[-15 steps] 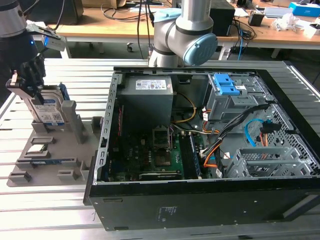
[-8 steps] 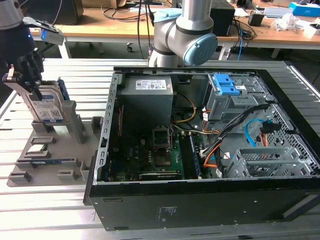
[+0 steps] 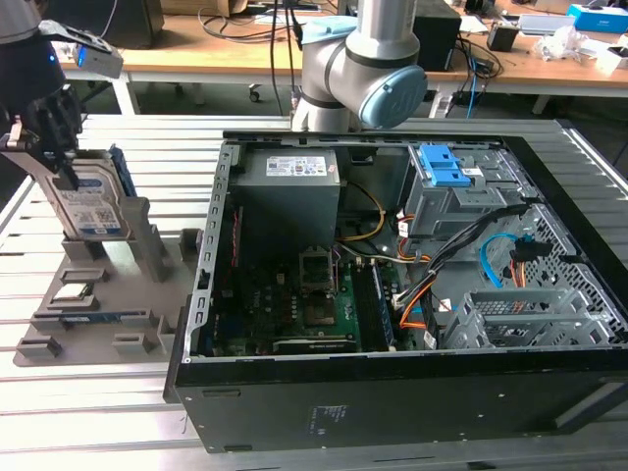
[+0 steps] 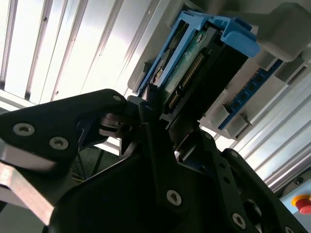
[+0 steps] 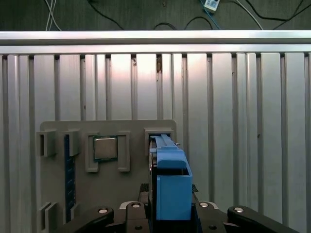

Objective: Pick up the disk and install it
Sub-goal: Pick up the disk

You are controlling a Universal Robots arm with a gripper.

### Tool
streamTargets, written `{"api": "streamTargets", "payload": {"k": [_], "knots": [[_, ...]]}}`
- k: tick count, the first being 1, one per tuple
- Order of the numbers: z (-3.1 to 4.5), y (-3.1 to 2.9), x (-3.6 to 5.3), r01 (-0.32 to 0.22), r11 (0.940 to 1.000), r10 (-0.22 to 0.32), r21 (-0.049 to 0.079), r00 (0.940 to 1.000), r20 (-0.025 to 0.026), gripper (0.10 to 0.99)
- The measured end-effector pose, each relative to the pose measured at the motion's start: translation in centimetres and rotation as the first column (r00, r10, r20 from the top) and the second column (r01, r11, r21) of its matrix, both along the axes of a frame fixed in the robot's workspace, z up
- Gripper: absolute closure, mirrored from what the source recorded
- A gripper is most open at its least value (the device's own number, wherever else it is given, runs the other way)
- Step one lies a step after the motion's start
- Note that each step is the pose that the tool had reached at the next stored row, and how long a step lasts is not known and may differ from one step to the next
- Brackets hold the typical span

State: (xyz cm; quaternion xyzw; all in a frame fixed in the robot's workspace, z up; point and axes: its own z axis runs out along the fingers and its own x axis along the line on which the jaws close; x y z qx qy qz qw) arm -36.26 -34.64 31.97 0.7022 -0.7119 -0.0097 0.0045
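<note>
On the grey table (image 3: 128,137), the gripper (image 3: 44,157) is squeezing the disk (image 3: 93,206), which is standing in the holder (image 3: 147,245) just below. Picking up is underway, installing not yet.

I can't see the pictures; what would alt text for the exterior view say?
A black gripper is at the top edge of the disk, a silver drive standing upright in a grey holder on a slatted metal table. At the exterior view's right lies an open computer case.
</note>
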Motion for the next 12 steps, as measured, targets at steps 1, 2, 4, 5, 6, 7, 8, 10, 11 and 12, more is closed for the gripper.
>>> {"api": "streamTargets", "payload": {"k": [1, 2, 4, 5, 6, 7, 8, 10, 11, 12], "knots": [[0.10, 0.00, 0.00, 0.000, 1.0000, 0.000, 0.000, 1.0000, 0.0000, 0.722], [0.18, 0.00, 0.00, 0.000, 1.0000, 0.000, 0.000, 1.0000, 0.0000, 0.722], [0.59, 0.00, 0.00, 0.000, 1.0000, 0.000, 0.000, 1.0000, 0.0000, 0.722], [0.79, 0.00, 0.00, 0.000, 1.0000, 0.000, 0.000, 1.0000, 0.0000, 0.722], [0.95, 0.00, 0.00, 0.000, 1.0000, 0.000, 0.000, 1.0000, 0.0000, 0.722], [1.21, 0.00, 0.00, 0.000, 1.0000, 0.000, 0.000, 1.0000, 0.0000, 0.722], [1.44, 0.00, 0.00, 0.000, 1.0000, 0.000, 0.000, 1.0000, 0.0000, 0.722], [1.88, 0.00, 0.00, 0.000, 1.0000, 0.000, 0.000, 1.0000, 0.0000, 0.722], [2.10, 0.00, 0.00, 0.000, 1.0000, 0.000, 0.000, 1.0000, -0.0001, 0.722], [2.34, 0.00, 0.00, 0.000, 1.0000, 0.000, 0.000, 1.0000, -0.0001, 0.722]]}}
